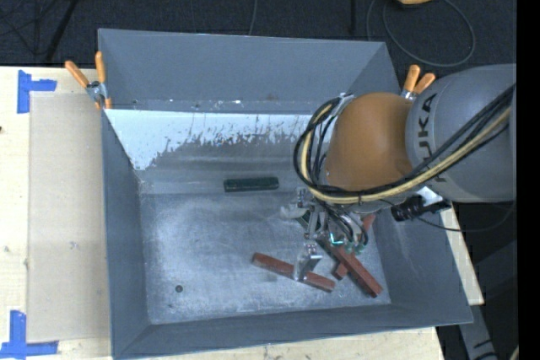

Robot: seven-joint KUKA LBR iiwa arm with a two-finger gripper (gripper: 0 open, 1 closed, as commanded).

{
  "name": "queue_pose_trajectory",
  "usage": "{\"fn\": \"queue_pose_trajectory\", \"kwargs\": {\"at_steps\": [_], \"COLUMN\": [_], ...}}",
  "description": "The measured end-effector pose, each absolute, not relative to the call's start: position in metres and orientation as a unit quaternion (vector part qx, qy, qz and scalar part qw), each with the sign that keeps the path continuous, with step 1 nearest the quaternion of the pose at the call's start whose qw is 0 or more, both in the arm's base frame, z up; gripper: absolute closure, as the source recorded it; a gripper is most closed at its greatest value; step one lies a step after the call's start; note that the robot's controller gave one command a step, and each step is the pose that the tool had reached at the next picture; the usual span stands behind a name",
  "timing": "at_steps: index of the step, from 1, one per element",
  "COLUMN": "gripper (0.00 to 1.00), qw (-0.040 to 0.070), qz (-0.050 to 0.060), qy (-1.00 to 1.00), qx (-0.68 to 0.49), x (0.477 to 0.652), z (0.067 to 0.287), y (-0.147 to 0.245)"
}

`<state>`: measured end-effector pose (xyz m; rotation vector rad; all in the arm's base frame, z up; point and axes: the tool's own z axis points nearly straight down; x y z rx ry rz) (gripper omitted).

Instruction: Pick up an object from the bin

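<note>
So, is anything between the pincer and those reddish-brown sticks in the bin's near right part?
Nothing visible. The pincer is down among the reddish-brown sticks; the dark bar lies apart, nearer the back wall.

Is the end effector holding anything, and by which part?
It cannot be told. The end effector sits low among reddish-brown flat bars at the right of the grey metal bin; no hold is visible.

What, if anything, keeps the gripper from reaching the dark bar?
Likely nothing, so yes: the dark bar lies alone on the bin floor, while the gripper stands over the red sticks.
</note>
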<state>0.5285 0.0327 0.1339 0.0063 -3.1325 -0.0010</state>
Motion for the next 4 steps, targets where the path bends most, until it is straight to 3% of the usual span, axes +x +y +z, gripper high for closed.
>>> {"fn": "queue_pose_trajectory", "kwargs": {"at_steps": [1, 2, 3, 4], "gripper": [0.00, 1.00, 1.00, 1.00], "qw": [0.001, -0.005, -0.005, -0.001], "qz": [0.000, -0.001, -0.001, 0.000], "qy": [-1.000, -1.000, -1.000, -0.998], "qx": [0.002, 0.016, 0.016, 0.063], "x": [0.530, 0.494, 0.494, 0.490], "z": [0.138, 0.075, 0.075, 0.231], "y": [0.033, 0.051, 0.051, 0.049]}}
